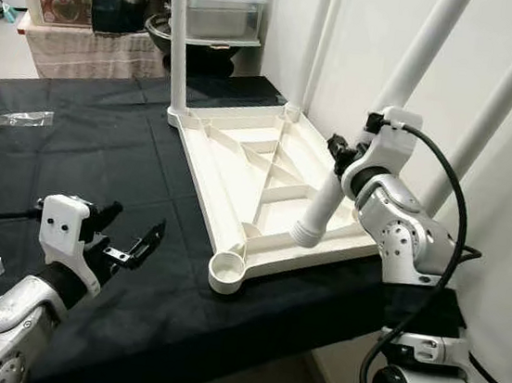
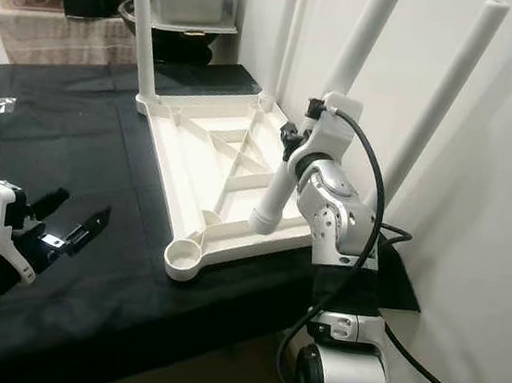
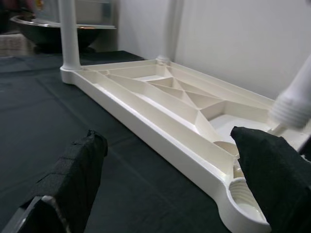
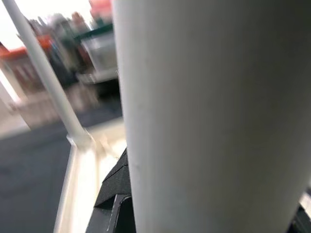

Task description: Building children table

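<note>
Right tool (image 1: 343,154) pinches the light, stiff, slippery plastic leg (image 1: 356,134) low near its threaded end; left tool (image 1: 129,232) hangs spread.

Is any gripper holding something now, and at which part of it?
The right gripper holds a white table leg on its shaft, a little above the threaded end. The left gripper is open and holds nothing.

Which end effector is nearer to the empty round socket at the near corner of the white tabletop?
Left. The left end effector hovers open beside the socket; the right end effector holds a leg farther back.
</note>
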{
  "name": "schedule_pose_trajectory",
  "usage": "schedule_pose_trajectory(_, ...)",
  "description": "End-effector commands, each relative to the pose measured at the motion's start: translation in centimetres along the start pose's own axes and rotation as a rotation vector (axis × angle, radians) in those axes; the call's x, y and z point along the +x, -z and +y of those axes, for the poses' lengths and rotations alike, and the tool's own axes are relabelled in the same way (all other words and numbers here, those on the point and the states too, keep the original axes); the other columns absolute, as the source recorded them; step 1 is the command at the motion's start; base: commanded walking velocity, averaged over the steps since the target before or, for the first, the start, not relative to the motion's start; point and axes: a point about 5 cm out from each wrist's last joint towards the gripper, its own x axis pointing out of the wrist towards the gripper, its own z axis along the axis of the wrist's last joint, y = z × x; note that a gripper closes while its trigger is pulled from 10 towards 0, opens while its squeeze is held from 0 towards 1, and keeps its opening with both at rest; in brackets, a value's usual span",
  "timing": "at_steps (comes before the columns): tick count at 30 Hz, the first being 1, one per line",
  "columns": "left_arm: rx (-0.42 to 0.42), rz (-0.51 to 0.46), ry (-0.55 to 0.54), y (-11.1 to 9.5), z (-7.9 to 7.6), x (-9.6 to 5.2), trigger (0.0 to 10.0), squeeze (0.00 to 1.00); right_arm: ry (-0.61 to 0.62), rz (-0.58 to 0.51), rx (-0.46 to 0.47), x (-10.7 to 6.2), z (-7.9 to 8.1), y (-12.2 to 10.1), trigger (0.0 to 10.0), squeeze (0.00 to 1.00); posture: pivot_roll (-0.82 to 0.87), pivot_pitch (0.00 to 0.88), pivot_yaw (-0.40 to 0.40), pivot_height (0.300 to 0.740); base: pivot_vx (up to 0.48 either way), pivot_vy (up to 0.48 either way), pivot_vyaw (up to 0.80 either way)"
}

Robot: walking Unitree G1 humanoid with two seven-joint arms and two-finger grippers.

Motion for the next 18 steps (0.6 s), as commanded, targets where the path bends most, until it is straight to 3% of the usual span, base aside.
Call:
schedule_pose_trajectory(1,0.016,0.002,-0.013,-0.1,-0.2,0.0,10.0,0.0,-0.004,-0.092,0.013,-0.2,0.1,-1.4,10.0,0.0,0.08,0.0,-0.076,0.74,0.0,0.0,0.0)
schedule_pose_trajectory(2,0.015,-0.003,-0.027,-0.1,-0.2,0.1,10.0,0.0,0.005,-0.179,-0.018,-0.5,-0.1,-1.9,10.0,0.0,0.08,0.0,-0.077,0.74,0.0,0.0,0.0)
schedule_pose_trajectory(5,0.006,-0.007,-0.039,-0.1,-0.3,0.2,10.0,0.0,0.004,-0.241,-0.032,-0.9,0.1,-2.1,10.0,0.0,0.08,0.0,-0.076,0.74,0.0,0.0,0.0)
schedule_pose_trajectory(7,0.001,-0.008,-0.04,0.0,-0.4,0.2,10.0,0.0,-0.001,-0.224,-0.025,-1.0,0.4,-1.8,10.0,0.0,0.08,0.0,-0.076,0.74,0.0,0.0,0.0)
schedule_pose_trajectory(10,-0.013,-0.003,-0.029,0.2,-0.8,0.2,10.0,0.0,-0.102,-0.189,0.006,-1.8,2.1,-1.3,10.0,0.0,0.07,0.0,-0.074,0.74,0.0,0.0,0.0)
schedule_pose_trajectory(13,-0.013,-0.002,-0.03,0.2,-0.9,0.2,10.0,0.0,-0.114,-0.192,0.008,-1.9,2.2,-1.3,10.0,0.0,0.07,0.0,-0.074,0.74,0.0,0.0,0.0)
schedule_pose_trajectory(18,-0.016,-0.004,-0.041,0.3,-1.0,0.3,10.0,0.0,-0.172,-0.206,-0.065,-1.9,2.7,-1.1,10.0,0.0,0.08,0.0,-0.077,0.74,0.0,0.0,0.0)
